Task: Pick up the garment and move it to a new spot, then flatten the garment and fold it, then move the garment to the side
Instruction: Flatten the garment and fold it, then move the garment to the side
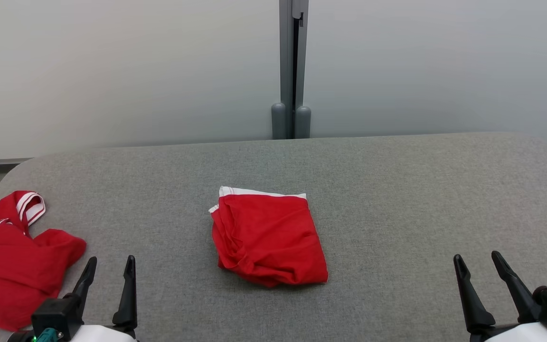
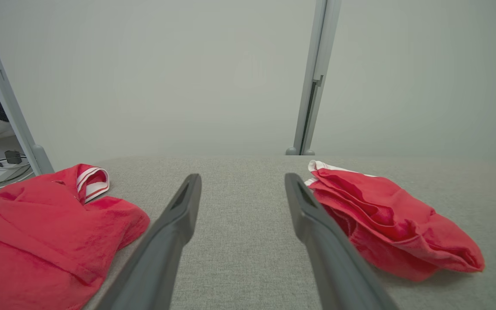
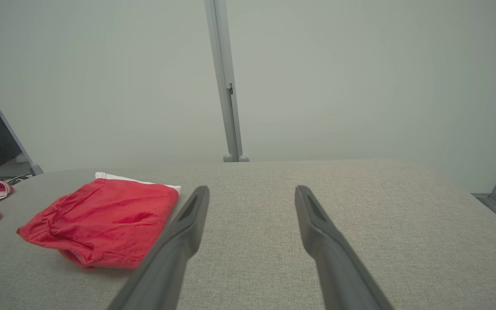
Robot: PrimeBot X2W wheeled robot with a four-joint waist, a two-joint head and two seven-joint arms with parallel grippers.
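**Item:** folded garment point(image 1: 268, 237).

**Location:** centre of the head view, lying on the grey table point(image 1: 420, 190), between my two hands and touching neither.

**Handling (my judgement):** light, soft, limp knit cloth with no stiffness. Lifted by one point, the fold would likely slump open. On the woven table top it should drag rather than glide. Not fragile.

**Where to take hold:** I would pinch through all the layers at the left and right edges, one hand on each, so the packet travels as one piece.

**Appearance:** red, a roughly square packet. A white band point(image 1: 254, 192) runs along its upper edge, stacked layers show at its left edge, and the lower edge is rumpled and puffy.

**Hands:** left hand point(image 1: 112, 259), lower left, has its fingers apart and holds nothing. Right hand point(image 1: 477, 256), lower right, is the same.

**Also on the table:** second red garment point(image 1: 12, 261), crumpled, with white-striped trim, at the left edge of the frame just beside my left hand.
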